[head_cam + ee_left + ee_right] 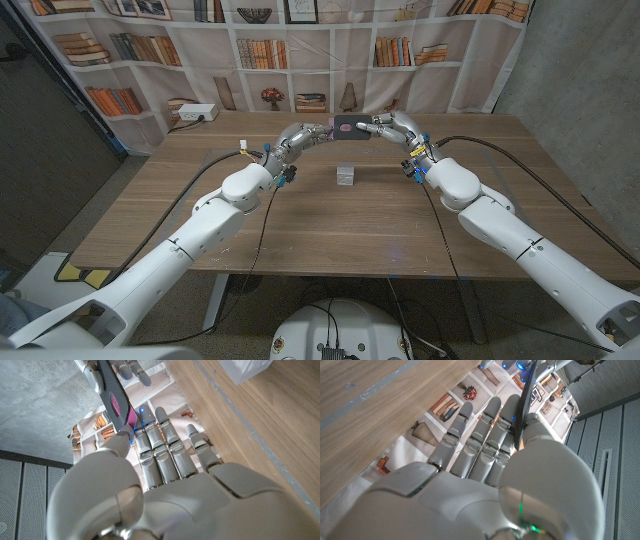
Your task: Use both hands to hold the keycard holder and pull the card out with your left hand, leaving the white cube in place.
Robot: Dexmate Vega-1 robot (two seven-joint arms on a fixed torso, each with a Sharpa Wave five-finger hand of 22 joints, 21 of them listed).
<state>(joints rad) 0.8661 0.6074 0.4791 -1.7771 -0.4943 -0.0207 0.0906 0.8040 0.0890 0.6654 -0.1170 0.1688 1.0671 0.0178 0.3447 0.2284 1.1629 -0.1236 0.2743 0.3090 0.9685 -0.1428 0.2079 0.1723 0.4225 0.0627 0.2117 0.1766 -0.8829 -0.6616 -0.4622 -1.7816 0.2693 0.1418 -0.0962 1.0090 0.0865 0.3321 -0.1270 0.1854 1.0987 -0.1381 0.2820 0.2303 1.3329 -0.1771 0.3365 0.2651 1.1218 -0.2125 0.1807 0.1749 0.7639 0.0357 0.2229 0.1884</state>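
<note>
Wooden table [330,225], brown plank grain, with a faint pale rectangular outline marked across its middle. Far side of the table meets a printed backdrop [250,50] showing white shelves with books, vases and framed pictures. Bare grey concrete wall [580,60] on the right; dark grey panelling at the far left. A white power strip [196,114] sits at the far left corner of the table. Black cables run along both arms and hang over the near edge.

Both arms reach to the far middle of the table and meet above it. The keycard holder [347,127], dark with a magenta patch, is lifted off the surface between the two hands, roughly level, long axis running left to right.

Left hand [312,130]: grips the magenta part at the left end of the holder. Left wrist view shows the thumb pressed on the magenta part at the end of the dark flat face, fingers [165,445] extended behind it.

Right hand [392,126]: grips the right end. Right wrist view shows the holder edge-on as a thin dark strip [524,405] pinched between the thumb and the straight fingers.

Cannot tell whether the card has slid out of the holder at all.

White cube [346,175] stands on the table nearer than the holder, roughly below it, apart from both hands.
</note>
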